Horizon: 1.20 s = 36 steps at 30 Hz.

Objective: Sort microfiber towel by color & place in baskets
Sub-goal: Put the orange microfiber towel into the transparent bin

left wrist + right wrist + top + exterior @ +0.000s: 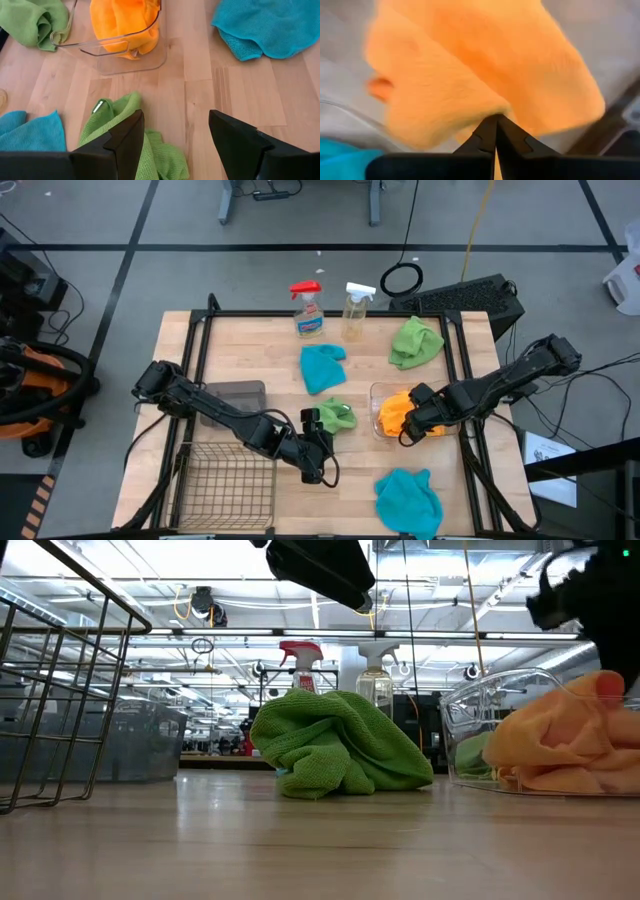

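Nearest the table's front edge lie a teal towel [408,500] and, to the left, the wire basket [225,482], which the low view cuts off at its side. Just behind these, the left claw [318,442] hovers with its jaws well apart and nothing between them, right beside the green towel [333,417] at mid-table. Its own wrist view shows that towel's edge under one finger [125,137], but whether they touch is hard to judge.

To the right, the right claw [408,427] is at the clear tub [378,412], jaws fully together. The right wrist view shows the tips [495,131] meeting at a fold of the orange towel [485,65]; whether they pinch cloth cannot be told. How many orange towels [398,410] fill the tub cannot be made out from any view. The low view shows the cloth bulging over the tub's rim [500,690], which the high view does not reveal.

Left of centre, the grey tub [236,394] is partly hidden by the left arm. Farther back lie a second teal towel [321,368] and a second green towel [416,343], then two spray bottles [310,310] at the far edge.
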Available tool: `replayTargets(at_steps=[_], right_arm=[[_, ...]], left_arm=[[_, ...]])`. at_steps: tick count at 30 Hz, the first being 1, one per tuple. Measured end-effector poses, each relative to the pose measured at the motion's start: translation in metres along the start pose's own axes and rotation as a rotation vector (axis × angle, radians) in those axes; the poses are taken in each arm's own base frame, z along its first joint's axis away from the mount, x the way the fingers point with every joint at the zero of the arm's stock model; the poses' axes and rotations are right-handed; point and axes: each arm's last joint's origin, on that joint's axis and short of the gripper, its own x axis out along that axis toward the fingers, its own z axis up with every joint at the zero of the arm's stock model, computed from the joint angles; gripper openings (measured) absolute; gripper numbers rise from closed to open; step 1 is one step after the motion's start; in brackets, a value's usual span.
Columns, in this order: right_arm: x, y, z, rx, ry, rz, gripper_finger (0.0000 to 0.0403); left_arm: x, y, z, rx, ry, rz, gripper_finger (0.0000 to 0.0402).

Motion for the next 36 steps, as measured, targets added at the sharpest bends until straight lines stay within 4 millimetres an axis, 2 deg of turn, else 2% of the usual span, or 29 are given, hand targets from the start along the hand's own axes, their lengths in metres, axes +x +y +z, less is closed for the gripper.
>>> replayTargets(at_steps=[6, 9, 14, 19, 25, 31, 36], right_arm=[[-0.026, 0.012, 0.008, -0.006, -0.154, 0.086, 0.0000], [-0.027, 0.018, 0.013, -0.013, -0.220, 0.111, 0.0000], [-0.009, 0.031, 0.017, -0.036, -0.186, 0.033, 0.0000], [0.015, 0.045, 0.016, -0.090, -0.076, -0.058, 0.0000], [0.038, 0.053, 0.018, -0.110, -0.006, -0.170, 0.0000], [0.057, 0.056, 0.026, -0.111, 0.065, -0.133, 0.0000], [0.060, 0.055, 0.031, -0.114, 0.078, -0.111, 0.0000]], left_arm=[[0.000, 0.000, 0.000, 0.001, -0.001, 0.000, 0.0228], [0.000, 0.000, 0.000, 0.014, -0.003, 0.000, 0.0228], [0.000, 0.000, 0.000, 0.019, -0.003, 0.000, 0.0228], [0.000, 0.000, 0.000, 0.019, -0.003, 0.000, 0.0228], [0.000, 0.000, 0.000, 0.019, -0.002, 0.000, 0.0228], [0.000, 0.000, 0.000, 0.019, -0.002, 0.000, 0.0228], [0.000, 0.000, 0.000, 0.018, -0.001, -0.002, 0.0228]])
